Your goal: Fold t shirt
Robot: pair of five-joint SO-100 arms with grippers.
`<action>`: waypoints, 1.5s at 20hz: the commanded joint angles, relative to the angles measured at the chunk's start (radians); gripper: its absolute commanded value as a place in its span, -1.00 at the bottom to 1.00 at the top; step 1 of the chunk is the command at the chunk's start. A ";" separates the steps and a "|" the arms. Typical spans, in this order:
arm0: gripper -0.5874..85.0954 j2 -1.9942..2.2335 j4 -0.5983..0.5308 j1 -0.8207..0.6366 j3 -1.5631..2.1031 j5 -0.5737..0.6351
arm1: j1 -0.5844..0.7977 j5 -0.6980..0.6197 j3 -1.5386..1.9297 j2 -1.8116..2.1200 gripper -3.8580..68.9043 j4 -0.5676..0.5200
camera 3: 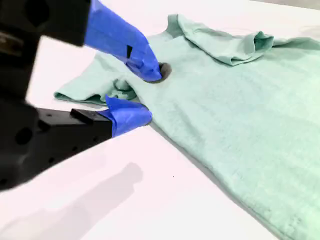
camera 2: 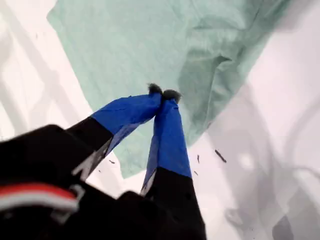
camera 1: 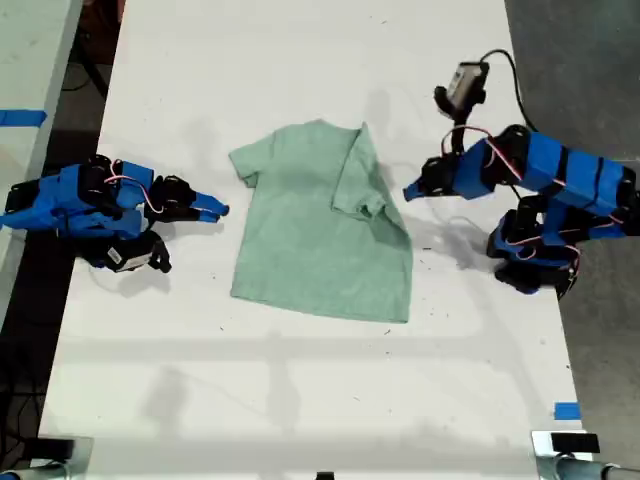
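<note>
The pale mint-green t shirt (camera 1: 320,230) lies flat in the middle of the white table (camera 1: 300,400). Its sleeve and side on the exterior view's right are folded in over the body. My first gripper (camera 1: 410,190) is on the arm at the exterior view's right. It hangs raised beside the folded edge, and its fingertips (camera 2: 162,94) are shut together over the t shirt (camera 2: 140,45) with nothing in them. My second gripper (camera 1: 215,210), on the arm at the exterior view's left, lies low on the table. It is open (camera 3: 145,95) just short of the flat sleeve of the t shirt (camera 3: 240,115).
A small piece of blue tape (camera 1: 566,410) marks the table near the exterior view's lower right. A grey camera unit (camera 1: 462,85) sticks up from the first arm. Dark floor borders the table on both sides, and another bench with blue tape (camera 1: 20,117) stands at the exterior view's left.
</note>
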 commanded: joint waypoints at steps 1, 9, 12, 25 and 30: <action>-0.74 0.006 -0.002 0.006 0.006 0.008 | -0.067 0.077 0.517 0.537 -0.89 -0.098; -0.74 0.006 -0.002 0.006 0.006 0.008 | -0.103 0.166 0.951 0.914 -0.90 -0.023; -0.74 0.006 -0.002 0.006 0.006 0.008 | -0.106 0.176 0.957 0.914 -0.89 -0.018; -0.74 0.006 -0.002 0.006 0.006 0.008 | -0.095 0.161 0.968 0.914 -0.89 -0.025; -0.74 0.006 -0.002 0.006 0.006 0.008 | -0.104 0.183 0.968 0.914 -0.88 -0.021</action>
